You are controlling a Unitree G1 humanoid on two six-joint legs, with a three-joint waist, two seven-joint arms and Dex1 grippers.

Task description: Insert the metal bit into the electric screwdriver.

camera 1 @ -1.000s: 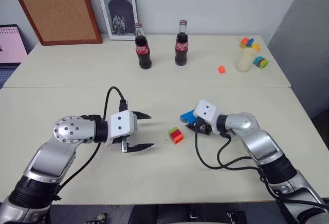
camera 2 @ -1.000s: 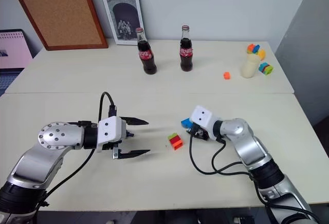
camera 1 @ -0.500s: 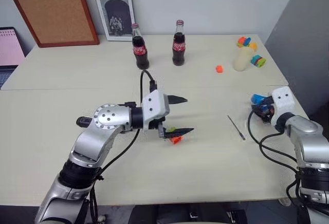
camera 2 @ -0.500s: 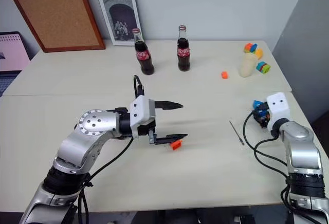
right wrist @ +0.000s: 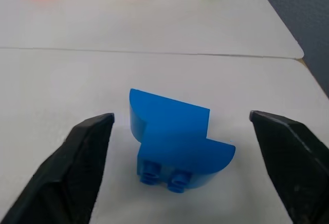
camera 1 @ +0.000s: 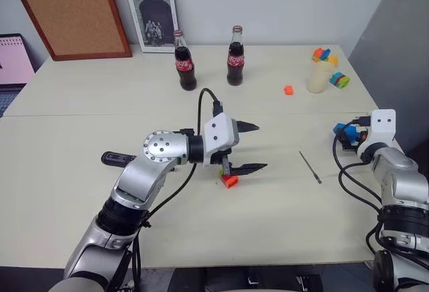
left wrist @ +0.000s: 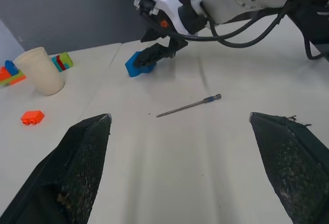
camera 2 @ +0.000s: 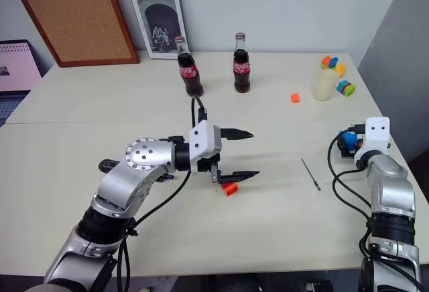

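Left claw (camera 1: pixel 247 147) spread empty, right claw (right wrist: pixel 185 157) apart around blue brick (right wrist: pixel 177 136), metal bit (camera 1: pixel 310 167) between

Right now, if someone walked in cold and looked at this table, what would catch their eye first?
Probably the left gripper, held open over the middle of the table just above a small red and green block. To its right the thin metal bit lies alone on the tabletop. At the right edge the right gripper stands open around a blue block, and two cola bottles stand at the back.
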